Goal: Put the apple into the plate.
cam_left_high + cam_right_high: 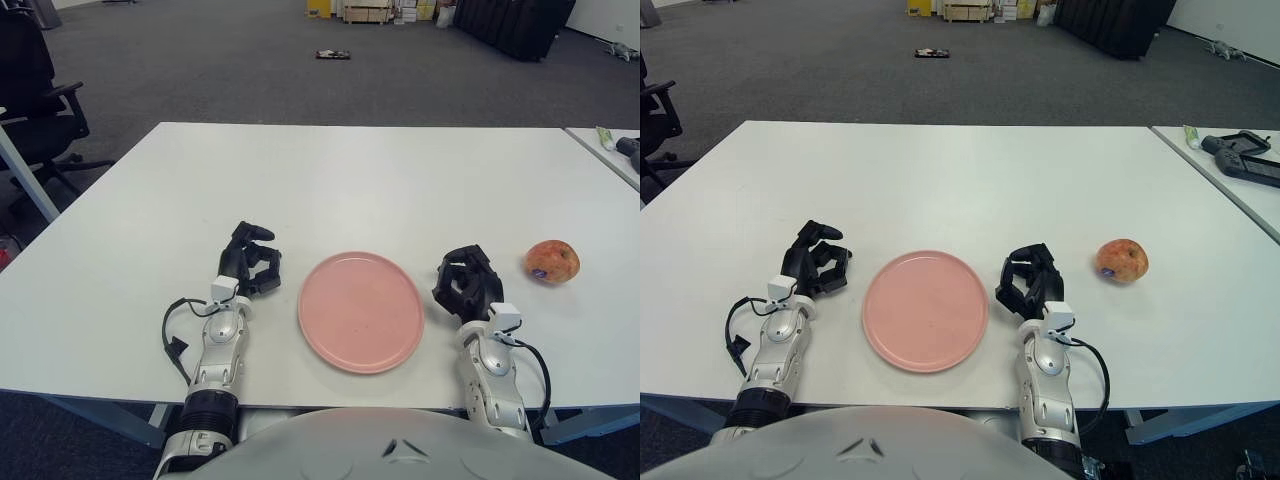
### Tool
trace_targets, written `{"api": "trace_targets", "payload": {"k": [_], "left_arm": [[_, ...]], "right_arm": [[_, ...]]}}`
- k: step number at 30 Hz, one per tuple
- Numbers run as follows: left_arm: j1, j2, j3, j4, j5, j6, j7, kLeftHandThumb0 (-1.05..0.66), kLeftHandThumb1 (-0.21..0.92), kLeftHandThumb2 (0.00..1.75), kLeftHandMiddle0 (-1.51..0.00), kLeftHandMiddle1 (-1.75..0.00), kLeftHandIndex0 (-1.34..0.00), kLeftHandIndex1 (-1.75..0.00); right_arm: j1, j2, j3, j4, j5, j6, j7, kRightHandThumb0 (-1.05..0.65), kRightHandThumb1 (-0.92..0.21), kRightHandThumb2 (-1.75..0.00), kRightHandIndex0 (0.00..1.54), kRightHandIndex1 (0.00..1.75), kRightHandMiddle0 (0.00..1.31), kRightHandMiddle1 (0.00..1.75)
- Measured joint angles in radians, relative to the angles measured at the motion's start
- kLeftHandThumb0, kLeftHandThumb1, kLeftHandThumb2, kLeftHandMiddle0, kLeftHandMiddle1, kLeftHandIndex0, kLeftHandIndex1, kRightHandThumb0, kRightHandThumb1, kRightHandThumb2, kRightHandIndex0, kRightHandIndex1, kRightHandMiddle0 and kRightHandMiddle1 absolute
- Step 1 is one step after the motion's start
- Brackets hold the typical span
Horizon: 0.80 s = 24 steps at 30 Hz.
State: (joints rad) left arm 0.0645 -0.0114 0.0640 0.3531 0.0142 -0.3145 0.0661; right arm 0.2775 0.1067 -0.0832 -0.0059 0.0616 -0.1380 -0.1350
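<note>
The apple (pixel 552 262) lies untouched on the white table (pixel 350 180) toward its right edge, with the right hand (pixel 467 283), fingers curled and holding nothing, between it and the empty pink plate (pixel 360 311) near the front edge, so I judge this hand best placed for the pickup. The left hand (pixel 250 260), likewise curled and empty, shows left of the plate. The table stands on grey carpet with an office chair (pixel 35 90) off its left side.

a reddish apple (pixel 552 262) lies on the table, well right of the empty pink plate (pixel 361 311).
</note>
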Motion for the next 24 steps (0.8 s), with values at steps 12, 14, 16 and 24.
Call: {"api": "trace_targets", "payload": {"k": [12,14,16,24], "left_arm": [[0.0,-0.007,0.0,-0.001,0.0,0.003,0.004,0.0,0.43,1.07,-0.65,-1.38,-0.42,-1.75],[0.0,-0.007,0.0,0.0,0.0,0.003,0.004,0.0,0.43,1.08,-0.64,-1.38,-0.42,-1.75],[0.0,-0.007,0.0,0.0,0.0,0.003,0.004,0.0,0.43,1.08,-0.65,-1.38,-0.42,-1.75],[0.0,-0.007,0.001,0.0,0.0,0.001,0.004,0.0,0.42,1.08,-0.64,-1.38,-0.43,-1.75]], "right_arm": [[0.0,0.0,-0.002,-0.001,0.005,0.0,0.001,-0.43,-0.49,-1.11,1.1,1.75,0.48,1.75],[0.0,0.0,-0.003,-0.001,0.005,0.0,0.001,-0.43,-0.49,-1.11,1.1,1.75,0.48,1.75],[0.0,0.0,-0.003,-0.001,0.005,0.001,0.001,-0.43,-0.49,-1.11,1.09,1.75,0.48,1.75],[0.01,-0.009,0.013,0.042,-0.095,-0.111,-0.039,-0.42,-0.52,-1.07,1.09,1.75,0.45,1.75]]}}
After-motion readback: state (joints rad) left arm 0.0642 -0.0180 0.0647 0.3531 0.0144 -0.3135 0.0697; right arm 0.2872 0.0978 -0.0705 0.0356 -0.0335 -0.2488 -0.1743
